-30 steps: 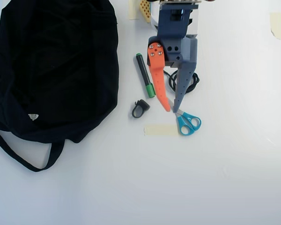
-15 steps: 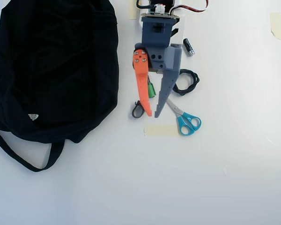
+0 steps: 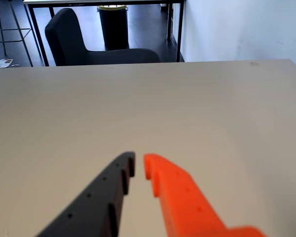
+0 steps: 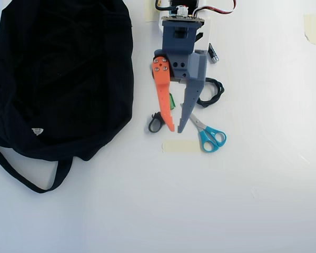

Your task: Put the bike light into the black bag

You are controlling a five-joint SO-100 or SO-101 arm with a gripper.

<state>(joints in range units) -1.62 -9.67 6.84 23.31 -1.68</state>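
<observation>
From overhead, the gripper (image 4: 175, 129) hangs over the white table (image 4: 242, 200), its orange and grey fingers slightly apart and gripping nothing. The bike light (image 4: 156, 123) lies on the table at its nine o'clock, just beside the orange finger. Farther toward nine o'clock sits the black bag (image 4: 63, 79).

Black bag (image 4: 63, 68); black bike light (image 4: 156, 123); teal-handled scissors (image 4: 210, 138); orange-and-grey gripper (image 4: 175, 129)

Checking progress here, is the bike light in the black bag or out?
Out: the bike light lies on the table beside the end effector, apart from the black bag.
</observation>
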